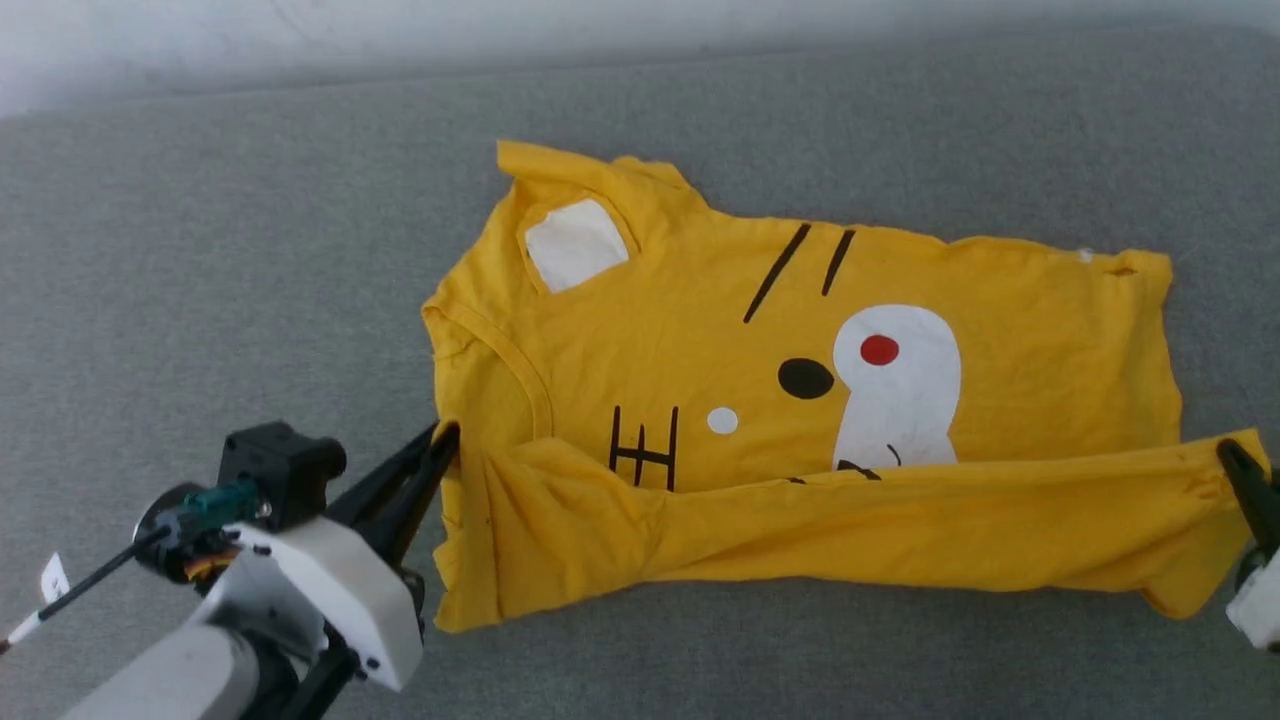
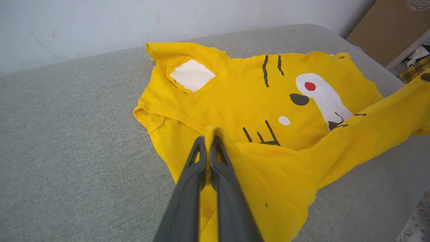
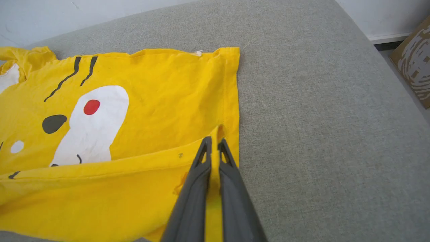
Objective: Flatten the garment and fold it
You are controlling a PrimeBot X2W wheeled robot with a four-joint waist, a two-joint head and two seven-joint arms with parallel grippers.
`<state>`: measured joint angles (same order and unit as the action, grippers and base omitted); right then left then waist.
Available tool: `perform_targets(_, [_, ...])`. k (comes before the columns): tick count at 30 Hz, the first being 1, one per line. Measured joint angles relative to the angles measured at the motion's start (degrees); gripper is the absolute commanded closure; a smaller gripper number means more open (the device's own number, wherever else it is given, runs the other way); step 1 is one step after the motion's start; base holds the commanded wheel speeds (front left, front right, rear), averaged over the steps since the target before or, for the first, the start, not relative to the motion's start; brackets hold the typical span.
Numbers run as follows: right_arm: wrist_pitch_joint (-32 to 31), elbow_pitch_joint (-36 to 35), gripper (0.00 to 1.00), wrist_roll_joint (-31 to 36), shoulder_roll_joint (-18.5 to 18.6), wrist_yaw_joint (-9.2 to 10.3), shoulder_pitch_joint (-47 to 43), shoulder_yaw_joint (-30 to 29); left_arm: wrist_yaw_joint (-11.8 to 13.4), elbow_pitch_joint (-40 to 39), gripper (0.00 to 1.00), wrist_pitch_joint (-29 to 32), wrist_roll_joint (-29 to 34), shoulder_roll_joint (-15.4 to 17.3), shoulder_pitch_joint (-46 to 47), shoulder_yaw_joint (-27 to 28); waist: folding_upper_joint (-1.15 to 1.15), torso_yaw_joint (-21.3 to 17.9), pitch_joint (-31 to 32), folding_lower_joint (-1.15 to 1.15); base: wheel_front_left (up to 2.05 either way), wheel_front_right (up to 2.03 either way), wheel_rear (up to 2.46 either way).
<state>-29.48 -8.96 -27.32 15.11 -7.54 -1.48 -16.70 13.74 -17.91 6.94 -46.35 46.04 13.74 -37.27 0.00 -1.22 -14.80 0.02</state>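
A small bright yellow short-sleeved T-shirt (image 1: 700, 330) printed with a cartoon tiger face lies sideways on a grey woven fabric surface (image 1: 200, 250), neckline toward the robot's left and hem toward its right. Its near long edge is raised and drawn over the lower part of the print. The head view takes in the whole shirt with both ends of that raised edge. The left gripper (image 1: 447, 437) is at the neckline end and the right gripper (image 1: 1232, 455) at the hem end, the cloth stretched between them. The left wrist view adds detail: the left gripper's two dark fingers (image 2: 188, 188) are pressed together on a fold of yellow cloth, which hangs in a loose band running off toward the far corner. It also shows a brown cardboard sheet (image 2: 386, 27) beyond the surface. The right wrist view shows the right gripper's fingers (image 3: 231, 188) likewise clamped on the hem corner, with the stitched hem running away along the bare grey fabric. The left arm's pale forearm (image 1: 300, 590) enters the head view from the lower left, its fingers angled up and to the right. The right gripper's fingers reach in from the right edge, pointing up and to the left.
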Motion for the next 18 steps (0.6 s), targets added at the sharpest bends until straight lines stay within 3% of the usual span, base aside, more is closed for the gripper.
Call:
perform_targets(8, [1.55, 7.05, 1.00, 1.12, 0.69, 0.00, 4.61, 2.88, -3.55, 8.76, 1.00, -2.47, 1.56, -4.38, 5.06, -1.34, 0.00, -1.24, -5.44, 0.00, 0.00, 0.00, 0.00])
perform_targets(16, [3.91, 11.36, 1.00, 0.54, 1.52, 0.00, 6.47, 4.28, -4.60, 17.39, 1.00, -5.65, 4.20, -7.76, 7.72, -2.60, 0.00, -0.98, -9.21, -0.01, 0.00, 0.00, 0.00])
perform_targets(18, [4.26, 11.80, 0.88, 0.32, 1.97, 0.00, 6.99, 4.31, -4.74, 18.36, 1.00, -5.99, 4.21, -8.18, 8.18, -2.74, 0.00, -0.61, -9.54, -0.02, 0.00, 0.00, 0.00])
